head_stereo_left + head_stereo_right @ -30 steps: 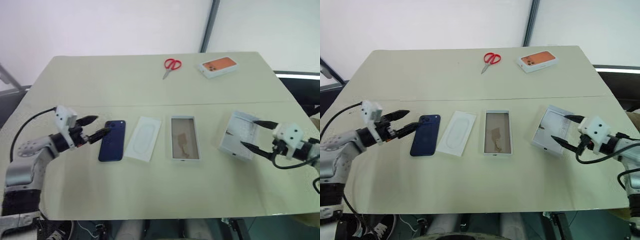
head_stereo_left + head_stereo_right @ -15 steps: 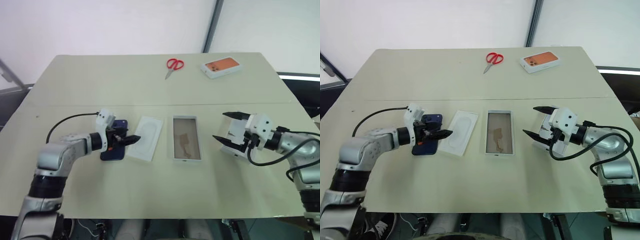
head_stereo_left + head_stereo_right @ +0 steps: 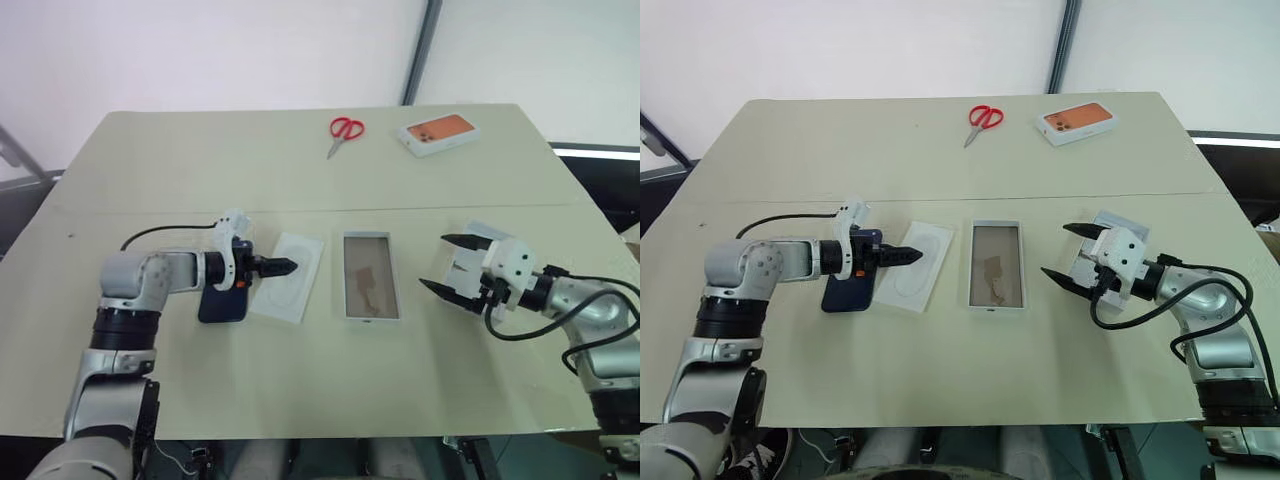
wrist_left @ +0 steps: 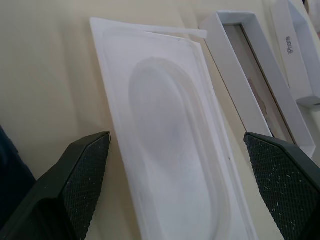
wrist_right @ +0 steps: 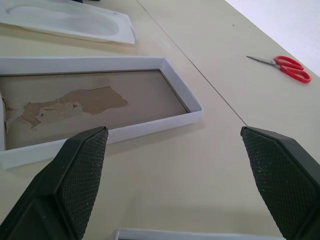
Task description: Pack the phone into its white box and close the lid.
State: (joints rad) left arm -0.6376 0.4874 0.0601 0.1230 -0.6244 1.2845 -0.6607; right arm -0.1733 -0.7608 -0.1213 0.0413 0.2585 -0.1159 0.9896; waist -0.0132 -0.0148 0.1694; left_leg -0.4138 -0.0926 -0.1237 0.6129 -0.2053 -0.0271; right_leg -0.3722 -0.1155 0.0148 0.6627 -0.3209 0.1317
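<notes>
Step in hand: approach to the white insert — nothing packed yet, the white box (image 3: 371,276) lies empty mid-table.
Left gripper (image 3: 282,266): jaws apart, holding nothing; tips point over the white insert (image 3: 288,277), wrist above the phone.
Right gripper (image 3: 450,264): jaws spread wide, empty, low in front of the lid (image 3: 470,262).
Phone: flat on the table (image 3: 200,170), just left of the insert, long axis running away from the robot, parallel to the box.
Next move, judged: left gripper must close on the insert between its jaws, then carry it right.
</notes>
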